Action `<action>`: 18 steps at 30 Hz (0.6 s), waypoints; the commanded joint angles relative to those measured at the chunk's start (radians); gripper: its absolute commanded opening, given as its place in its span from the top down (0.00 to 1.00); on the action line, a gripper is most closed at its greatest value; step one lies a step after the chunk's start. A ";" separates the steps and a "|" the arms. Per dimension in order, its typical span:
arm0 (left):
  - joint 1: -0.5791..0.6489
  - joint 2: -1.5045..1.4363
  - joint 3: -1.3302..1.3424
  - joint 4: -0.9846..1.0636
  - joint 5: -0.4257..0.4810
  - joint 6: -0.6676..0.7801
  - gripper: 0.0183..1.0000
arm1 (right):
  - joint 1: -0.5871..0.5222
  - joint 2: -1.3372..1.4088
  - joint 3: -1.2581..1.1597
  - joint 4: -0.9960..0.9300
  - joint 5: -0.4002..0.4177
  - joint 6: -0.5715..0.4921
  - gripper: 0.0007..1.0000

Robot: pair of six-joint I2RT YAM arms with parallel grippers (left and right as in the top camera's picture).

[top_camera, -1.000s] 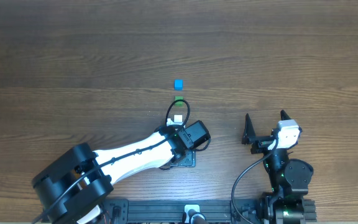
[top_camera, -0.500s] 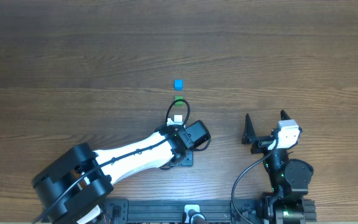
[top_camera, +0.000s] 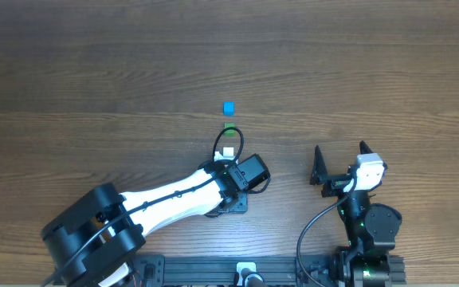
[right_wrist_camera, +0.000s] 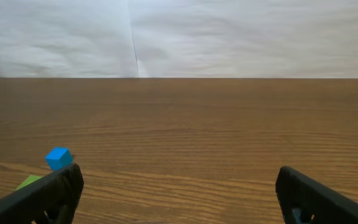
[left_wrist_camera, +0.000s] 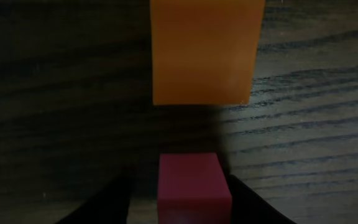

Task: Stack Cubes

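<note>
Red cube [left_wrist_camera: 194,186] sits between left end effector [left_wrist_camera: 179,180] fingers, orange cube [left_wrist_camera: 202,50] beyond.

Sitting at the middle of the table [top_camera: 94,64]: rear cube [top_camera: 229,108] close behind front cube [top_camera: 229,128], right claw [top_camera: 339,148] well rightward.

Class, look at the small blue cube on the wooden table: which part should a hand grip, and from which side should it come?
I would grip the small blue cube by its left and right side faces, coming straight down from above. It sits flat on the wooden table with bare wood on those sides, while the green cube lies close on the side nearer the arms.
</note>
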 commanded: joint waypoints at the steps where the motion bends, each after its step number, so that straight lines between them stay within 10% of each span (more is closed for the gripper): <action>1: -0.002 0.019 0.009 0.011 0.010 -0.006 0.53 | -0.005 -0.005 -0.005 -0.004 -0.004 -0.008 0.01; 18: -0.002 0.019 0.009 0.012 0.010 -0.006 0.72 | -0.005 -0.005 -0.005 -0.004 -0.004 -0.008 0.01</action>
